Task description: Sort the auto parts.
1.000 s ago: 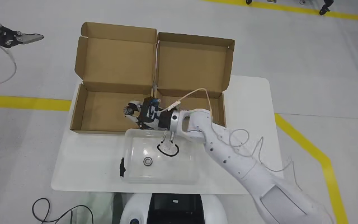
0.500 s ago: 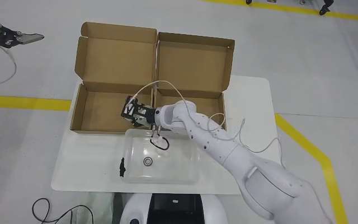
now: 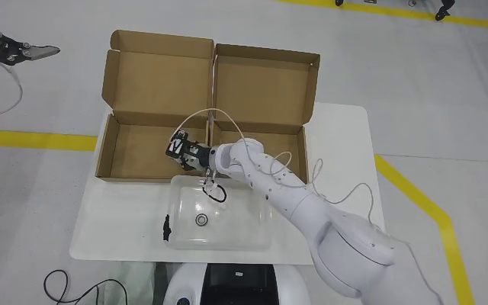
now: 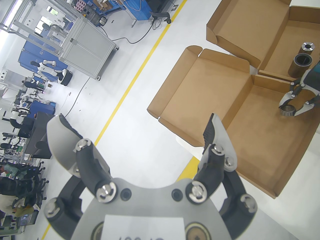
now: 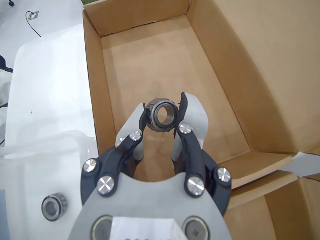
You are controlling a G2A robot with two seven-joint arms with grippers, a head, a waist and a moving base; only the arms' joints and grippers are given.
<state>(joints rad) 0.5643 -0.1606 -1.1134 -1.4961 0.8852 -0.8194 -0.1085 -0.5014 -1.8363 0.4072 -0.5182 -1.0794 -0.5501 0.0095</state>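
Observation:
My right gripper [image 5: 162, 108] is shut on a metal roller bearing [image 5: 162, 117], held well above the floor of the left cardboard box [image 5: 160, 71]. From above, that gripper [image 3: 180, 146] hangs over the right half of the left box [image 3: 137, 152]. A second bearing [image 5: 52, 207] lies in the clear plastic tray [image 3: 252, 229], where it appears as a small ring [image 3: 202, 220]. The left gripper [image 4: 137, 131] is open and holds nothing, high over the floor left of the table [image 3: 30, 52]. Two metal cylinders [image 4: 301, 63] stand in the right box [image 3: 267, 145].
Both boxes have their lids folded back nearly flat at the far side. A small black part [image 3: 165, 227] lies on the white table [image 3: 343, 152] by the tray's left edge. A thin cable loops above the right arm's wrist.
The right arm's forearm has swung to the left and nearer my body. Its gripper stays over the left box with the bearing still held.

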